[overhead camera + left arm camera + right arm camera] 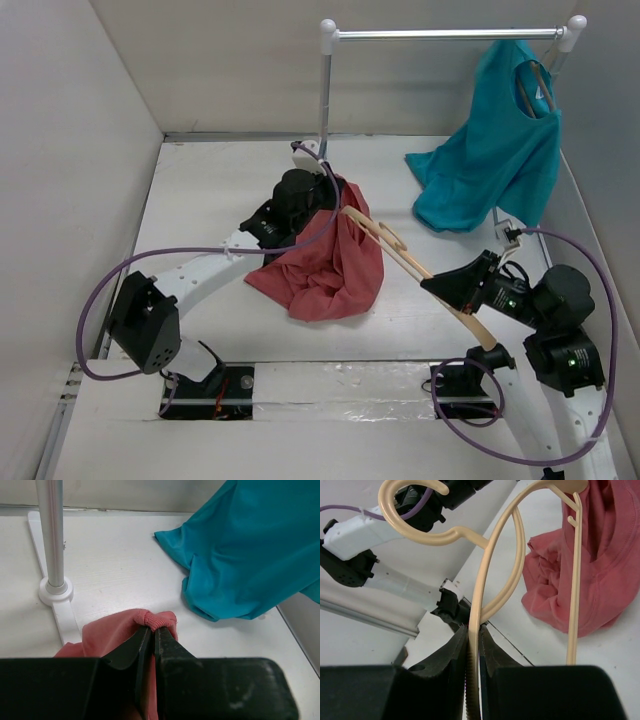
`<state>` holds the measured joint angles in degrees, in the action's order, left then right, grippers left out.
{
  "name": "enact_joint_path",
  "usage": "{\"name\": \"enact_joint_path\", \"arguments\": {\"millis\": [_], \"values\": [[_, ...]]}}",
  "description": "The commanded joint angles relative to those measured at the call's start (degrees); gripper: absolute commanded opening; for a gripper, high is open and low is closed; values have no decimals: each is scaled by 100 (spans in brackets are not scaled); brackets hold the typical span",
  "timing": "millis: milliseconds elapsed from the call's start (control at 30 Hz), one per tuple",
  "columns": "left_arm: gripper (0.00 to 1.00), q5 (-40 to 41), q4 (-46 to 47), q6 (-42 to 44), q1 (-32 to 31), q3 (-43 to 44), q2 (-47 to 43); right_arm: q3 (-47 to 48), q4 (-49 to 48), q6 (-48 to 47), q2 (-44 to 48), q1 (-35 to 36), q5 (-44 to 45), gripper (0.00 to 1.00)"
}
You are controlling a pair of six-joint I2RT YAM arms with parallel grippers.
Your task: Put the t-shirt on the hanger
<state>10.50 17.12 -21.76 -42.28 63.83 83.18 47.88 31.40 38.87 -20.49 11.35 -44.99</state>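
The salmon-red t-shirt (330, 270) hangs bunched from my left gripper (322, 205), which is shut on its ribbed collar (156, 618) above the table. My right gripper (432, 283) is shut on the curved bar of the pale wooden hanger (410, 262). The hanger's far end is in front of the lifted shirt. In the right wrist view the hanger (482, 585) rises from the closed jaws, its hook at upper left, with the t-shirt (600, 555) behind its far end.
A teal shirt (490, 160) on its own hanger hangs from the metal rail (450, 34) at the back right, its hem on the table. The rail's post (54, 535) and white foot stand just behind the red shirt. Walls enclose the table.
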Motion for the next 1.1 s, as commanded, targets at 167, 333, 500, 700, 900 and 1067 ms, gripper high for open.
{"name": "enact_joint_path", "arguments": {"millis": [167,333,500,700,900,1067], "values": [[0,-172,186,-101,36,-2,-539,-183,-960,385,204,51,183,0],[0,-57,169,-66,36,-143,-759,81,-1170,130,-244,51,70,0],[0,119,54,-30,36,-134,-750,336,-1189,7,-368,51,25,0],[0,-399,388,-171,36,-258,-838,-233,-1679,182,-377,51,16,0],[0,-549,301,-136,-87,14,-1005,-631,-2296,464,-648,139,-169,0],[0,-856,256,-319,-201,42,-1365,-709,-2384,235,-1026,542,253,0]]}}
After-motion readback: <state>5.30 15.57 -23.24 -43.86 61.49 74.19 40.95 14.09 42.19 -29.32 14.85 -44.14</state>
